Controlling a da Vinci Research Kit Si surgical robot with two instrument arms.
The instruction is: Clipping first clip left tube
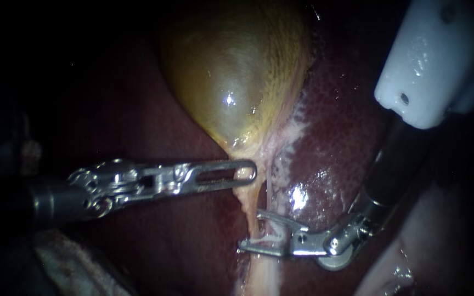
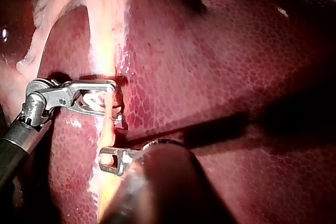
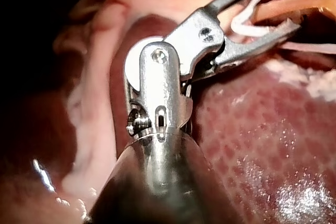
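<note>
The left instrument (image 1: 245, 174) lies level from the left, its pincer closed on the neck of the gallbladder (image 1: 231, 71), while the right instrument (image 1: 249, 230), slanting in from the right, holds a clip (image 1: 267, 239) in its spread pincer astride the tube (image 1: 250, 205).

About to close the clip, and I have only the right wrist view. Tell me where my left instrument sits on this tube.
Observer: In the endoscope view, the left instrument meets the tube right under the gallbladder, nearer the gallbladder than your clip.
Operator: Now say what lies between the two instruments.
Observer: In the left wrist view, only a bare run of tube over the liver. The right instrument and the left one stand apart, not touching.
</note>
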